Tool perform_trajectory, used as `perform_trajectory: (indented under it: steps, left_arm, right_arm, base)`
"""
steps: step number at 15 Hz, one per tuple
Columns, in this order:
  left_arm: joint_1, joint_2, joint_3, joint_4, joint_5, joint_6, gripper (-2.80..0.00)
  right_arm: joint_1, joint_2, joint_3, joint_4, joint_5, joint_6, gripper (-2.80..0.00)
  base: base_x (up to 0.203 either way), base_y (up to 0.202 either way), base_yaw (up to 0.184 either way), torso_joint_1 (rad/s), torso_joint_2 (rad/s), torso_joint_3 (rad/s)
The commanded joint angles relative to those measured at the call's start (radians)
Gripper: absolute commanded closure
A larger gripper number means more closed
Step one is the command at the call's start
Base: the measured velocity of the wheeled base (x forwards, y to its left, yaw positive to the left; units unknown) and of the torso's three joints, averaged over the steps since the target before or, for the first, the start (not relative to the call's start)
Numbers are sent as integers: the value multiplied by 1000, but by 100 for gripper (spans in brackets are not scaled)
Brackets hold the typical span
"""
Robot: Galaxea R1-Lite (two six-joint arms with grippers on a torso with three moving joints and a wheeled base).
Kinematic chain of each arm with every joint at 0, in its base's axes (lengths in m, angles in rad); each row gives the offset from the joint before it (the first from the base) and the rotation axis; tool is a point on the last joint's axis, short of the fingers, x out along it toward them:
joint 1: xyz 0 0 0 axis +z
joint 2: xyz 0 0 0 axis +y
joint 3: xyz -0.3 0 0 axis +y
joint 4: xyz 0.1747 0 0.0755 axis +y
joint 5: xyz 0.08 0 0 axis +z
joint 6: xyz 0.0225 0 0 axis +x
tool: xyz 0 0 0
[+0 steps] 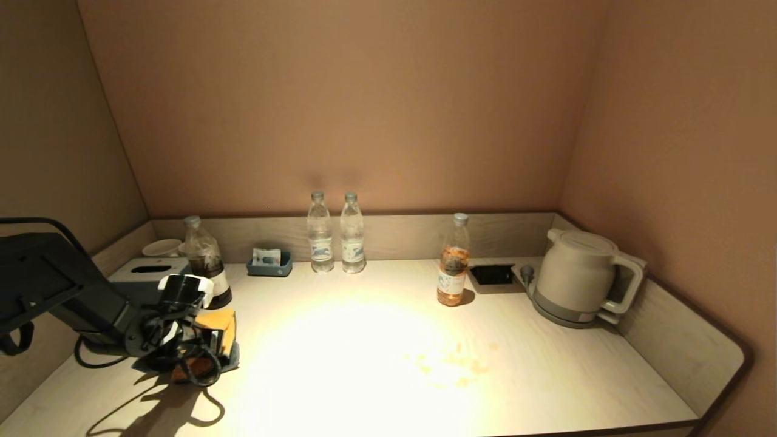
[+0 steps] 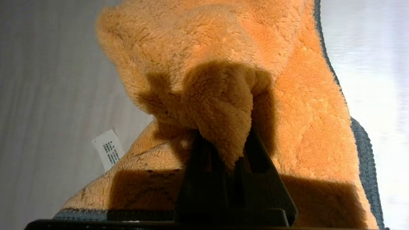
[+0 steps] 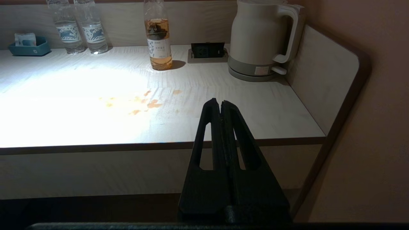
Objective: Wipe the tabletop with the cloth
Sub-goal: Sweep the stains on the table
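Left gripper point(image 1: 203, 355) clamps cloth point(image 1: 212, 340) at bench point(image 1: 546, 376) 8 o'clock.
Head: orange stains point(image 1: 455, 364) at 5 o'clock, kettle point(image 1: 576, 276) at 2. Left wrist: fingers point(image 2: 204, 172) pinch a cloth point(image 2: 297, 127) fold. Right wrist: right gripper point(image 3: 221, 105) off the front edge, fingers pressed together, gripping nothing.

Pale wood-grain table point(image 1: 376, 388) with low raised rim, rounded near-right corner. Far edge, left to right: white cup point(image 1: 161, 247), tissue box point(image 1: 149, 269), dark-liquid bottle point(image 1: 206, 262), small blue tray point(image 1: 269, 265), two clear water bottles point(image 1: 335, 233) side by side. Right of centre: tea bottle point(image 1: 453, 262), recessed socket point(image 1: 491, 275), then cream kettle point(image 1: 576, 276) in the far-right corner. Orange stain spots point(image 1: 455, 363) near the centre-right. Orange cloth point(image 1: 212, 340) lies near left.
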Motion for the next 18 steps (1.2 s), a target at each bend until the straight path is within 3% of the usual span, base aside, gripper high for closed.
perform_trajectory:
  steps: [1, 8, 15, 18]
  left_arm:
    - [-65, 15, -14, -4, -4, -3, 0]
    - [-193, -55, -11, -1, -4, -40, 0]
    - [-245, -290, 9, 5, -14, -59, 0]
    - [-284, -404, 50, 14, -18, -103, 0]
  right_arm:
    - [0, 0, 0, 0, 0, 0, 0]
    - [0, 0, 0, 0, 0, 0, 0]
    - [0, 0, 0, 0, 0, 0, 0]
    - [0, 0, 0, 0, 0, 0, 0]
  base:
    - [0, 0, 0, 0, 0, 0]
    - [0, 0, 0, 0, 0, 0]
    - [0, 0, 0, 0, 0, 0]
    - [0, 0, 0, 0, 0, 0]
